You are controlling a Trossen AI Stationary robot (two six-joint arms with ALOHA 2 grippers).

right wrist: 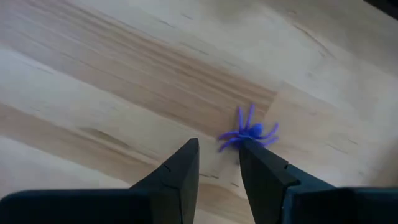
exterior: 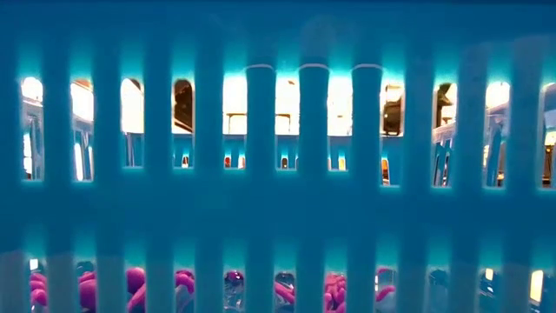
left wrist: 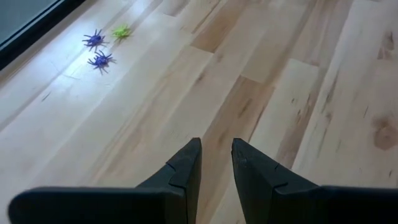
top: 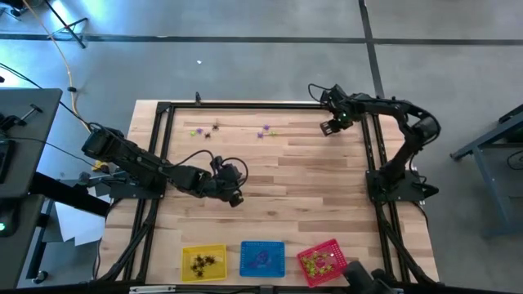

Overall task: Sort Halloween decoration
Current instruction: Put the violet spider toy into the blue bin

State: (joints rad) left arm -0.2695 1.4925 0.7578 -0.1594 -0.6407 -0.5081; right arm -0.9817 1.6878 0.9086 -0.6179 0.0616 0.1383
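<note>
Tiny spider trinkets lie on the wood near the table's far edge: yellow-green ones (top: 194, 131), black ones (top: 215, 126) and purple ones (top: 265, 129). My left gripper (top: 233, 193) hovers mid-table, open by a narrow gap (left wrist: 216, 149); two purple spiders (left wrist: 99, 60) and a yellow-green one (left wrist: 121, 31) lie well ahead of it. My right gripper (top: 331, 126) is near the far right corner, open a little (right wrist: 217, 149). A purple spider (right wrist: 249, 132) lies on the wood right at one fingertip (right wrist: 249, 152), outside the gap. My right gripper points nearly straight down at the table, and the purple spider's legs (right wrist: 231, 138) run behind the tip of one finger. I cannot tell whether that fingertip touches it. The spider lies flat on the wood, not between the fingers.
Three square mesh baskets stand along the near edge: yellow (top: 203, 261) with black trinkets, blue (top: 262, 258) with purple ones, red (top: 320, 261) with yellow-green ones. The blue basket's wall (exterior: 278, 200) fills the low view. A black frame (top: 245, 104) borders the table.
</note>
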